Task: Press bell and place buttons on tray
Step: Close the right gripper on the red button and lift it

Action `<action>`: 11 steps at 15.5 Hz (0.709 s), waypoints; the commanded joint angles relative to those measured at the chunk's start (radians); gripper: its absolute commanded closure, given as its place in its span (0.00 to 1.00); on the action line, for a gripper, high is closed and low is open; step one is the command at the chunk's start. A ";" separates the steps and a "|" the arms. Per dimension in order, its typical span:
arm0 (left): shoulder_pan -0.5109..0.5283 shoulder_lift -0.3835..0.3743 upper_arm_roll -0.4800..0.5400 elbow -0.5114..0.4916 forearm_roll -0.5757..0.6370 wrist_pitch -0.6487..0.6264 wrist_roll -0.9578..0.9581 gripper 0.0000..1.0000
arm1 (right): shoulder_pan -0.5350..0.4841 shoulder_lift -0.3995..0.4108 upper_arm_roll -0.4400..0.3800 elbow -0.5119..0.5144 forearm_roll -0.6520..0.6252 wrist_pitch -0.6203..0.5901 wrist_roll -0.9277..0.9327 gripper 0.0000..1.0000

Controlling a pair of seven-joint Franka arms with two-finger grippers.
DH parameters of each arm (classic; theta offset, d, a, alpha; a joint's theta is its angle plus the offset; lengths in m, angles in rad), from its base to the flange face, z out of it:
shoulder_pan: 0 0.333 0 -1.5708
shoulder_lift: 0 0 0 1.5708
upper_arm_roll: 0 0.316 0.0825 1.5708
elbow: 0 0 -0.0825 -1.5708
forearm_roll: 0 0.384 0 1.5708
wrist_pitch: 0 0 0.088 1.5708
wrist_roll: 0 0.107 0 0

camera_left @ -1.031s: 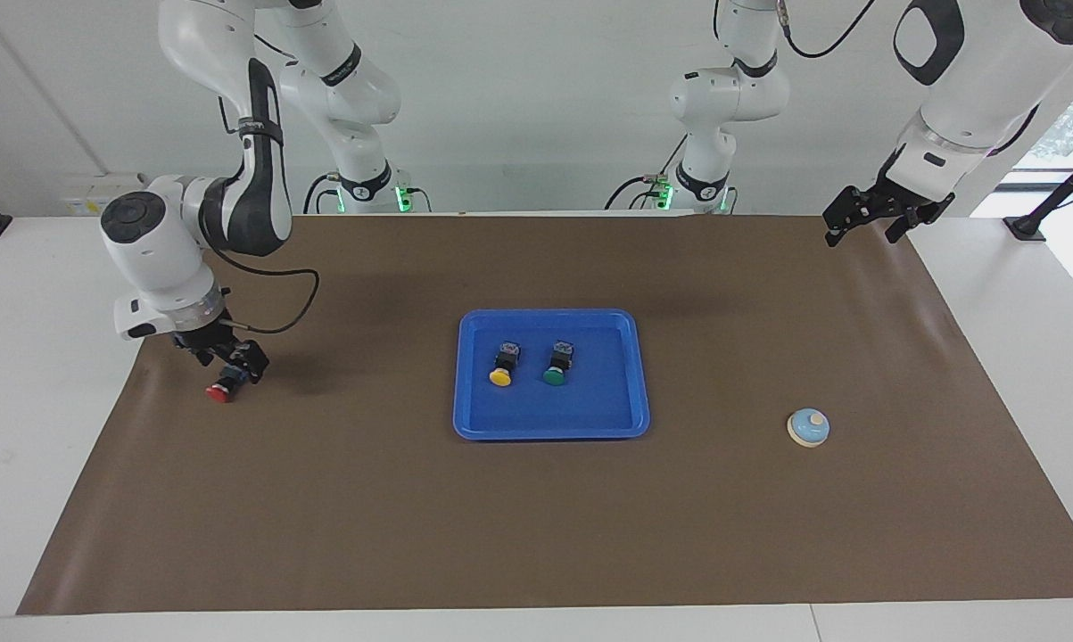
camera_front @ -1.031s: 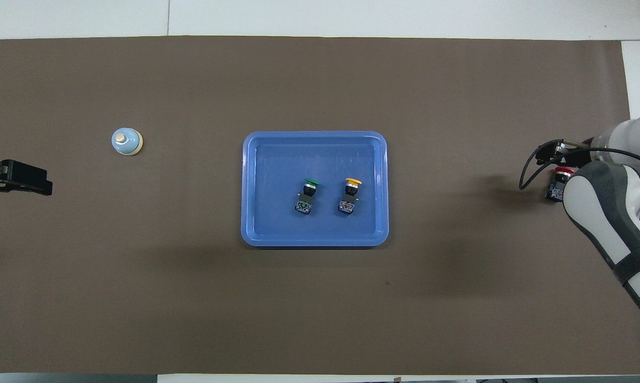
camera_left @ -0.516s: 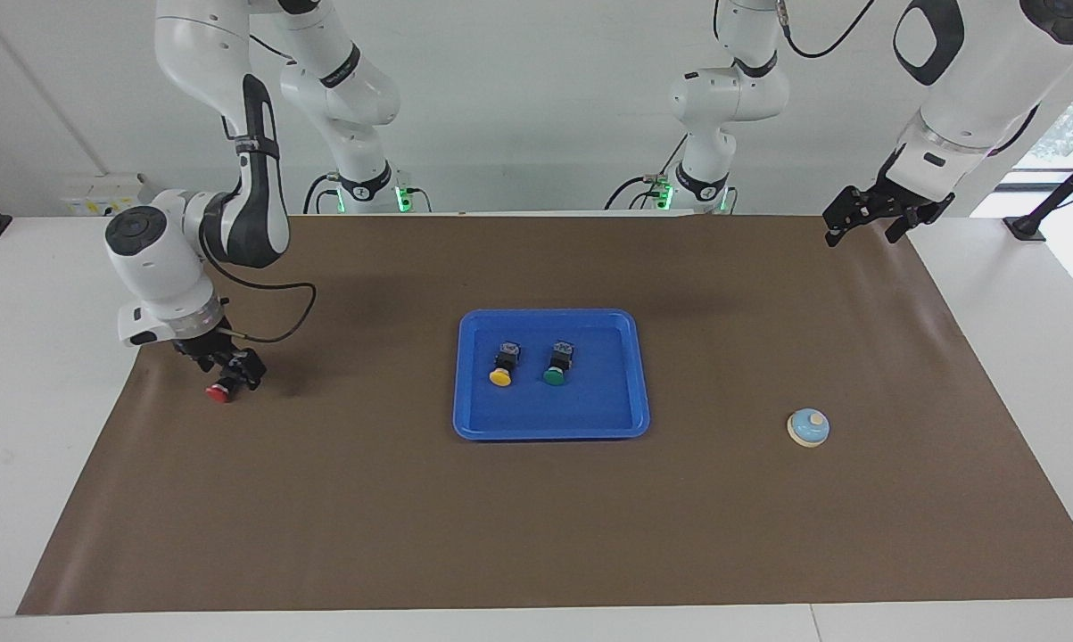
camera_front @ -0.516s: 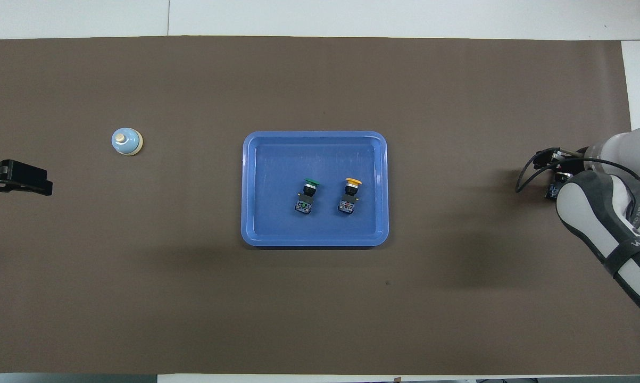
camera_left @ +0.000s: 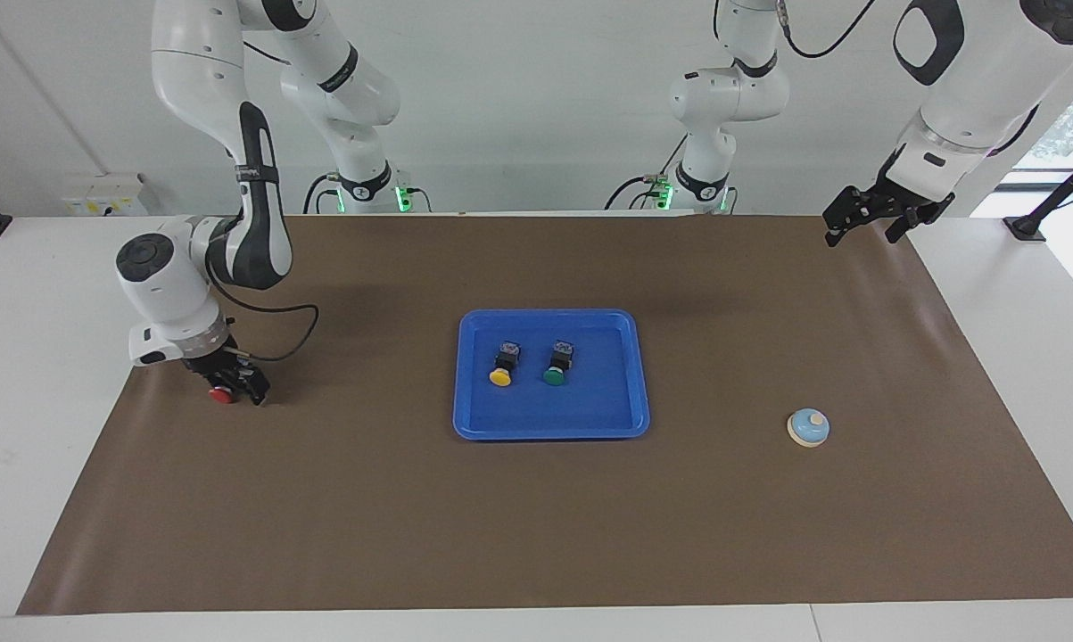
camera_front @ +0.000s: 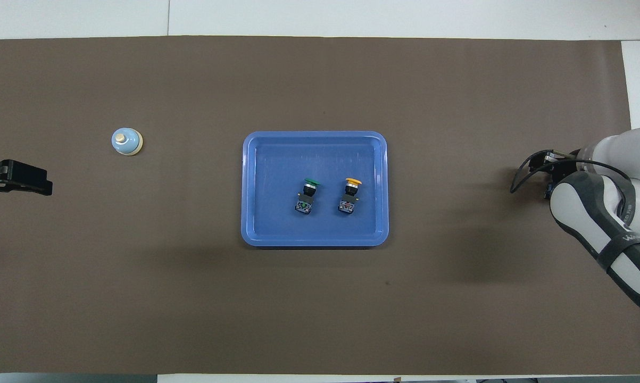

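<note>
A: With the right gripper [camera_left: 231, 389] low over the red button [camera_left: 223, 394] at its end of the tabletop, are its fingers closed?

B: Cannot tell; the left gripper [camera_left: 875, 218] waits open.

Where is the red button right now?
In the facing view, the red button sits on the brown mat toward the right arm's end of the table, outside the blue tray, with the right pincer down around it.

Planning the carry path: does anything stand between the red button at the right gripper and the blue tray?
Nothing visible does. Only bare brown mat lies between the red-capped push button under the right gripper and the shallow blue plastic tray; the yellow button sits inside it.
</note>
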State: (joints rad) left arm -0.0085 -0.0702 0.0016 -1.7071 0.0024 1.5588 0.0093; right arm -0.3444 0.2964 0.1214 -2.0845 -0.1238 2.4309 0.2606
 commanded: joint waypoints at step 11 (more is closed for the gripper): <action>0.001 -0.016 0.003 -0.009 -0.015 0.000 0.001 0.00 | 0.033 -0.028 0.027 0.115 -0.001 -0.235 -0.116 1.00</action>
State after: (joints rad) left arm -0.0085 -0.0702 0.0016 -1.7071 0.0024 1.5588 0.0093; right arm -0.3453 0.2842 0.1391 -2.0369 -0.1238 2.2900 0.1506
